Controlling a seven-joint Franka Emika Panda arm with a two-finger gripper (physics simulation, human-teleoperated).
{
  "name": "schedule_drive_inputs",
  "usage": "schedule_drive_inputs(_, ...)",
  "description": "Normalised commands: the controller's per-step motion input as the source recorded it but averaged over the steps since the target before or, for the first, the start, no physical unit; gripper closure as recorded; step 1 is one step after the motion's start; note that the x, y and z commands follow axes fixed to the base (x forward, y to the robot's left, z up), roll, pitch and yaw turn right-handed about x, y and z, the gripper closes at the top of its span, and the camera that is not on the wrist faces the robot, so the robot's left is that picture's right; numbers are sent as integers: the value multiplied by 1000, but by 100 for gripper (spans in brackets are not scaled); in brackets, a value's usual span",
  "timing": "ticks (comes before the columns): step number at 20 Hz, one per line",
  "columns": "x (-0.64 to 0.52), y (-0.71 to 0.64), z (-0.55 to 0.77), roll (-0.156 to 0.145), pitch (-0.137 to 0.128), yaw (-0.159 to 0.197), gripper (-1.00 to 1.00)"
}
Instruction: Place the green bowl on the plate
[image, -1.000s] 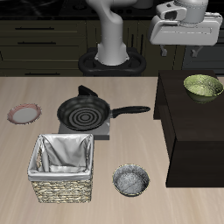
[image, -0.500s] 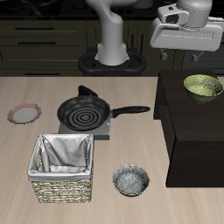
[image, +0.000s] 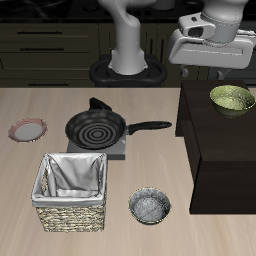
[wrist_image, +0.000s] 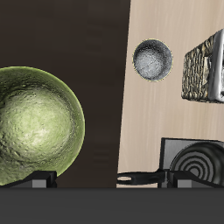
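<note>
Hand (image: 221, 72) hovering above olive-green round bowl (image: 232, 98) on dark box; finger spread not discernible. Descending squarely over pale rim is advisable before closing.

Green bowl (wrist_image: 33, 127): glazed, mottled sheen. Basket (image: 70, 190): rough woven wicker, cloth lining. Table (image: 130, 235): pale matt wood.
</note>
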Motion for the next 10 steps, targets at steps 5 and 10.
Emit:
schedule_drive_inputs(5,145,-10,-260,-4,3,32,-100)
schedule_drive_inputs(10,134,-17,-343,-20,23,43,-100)
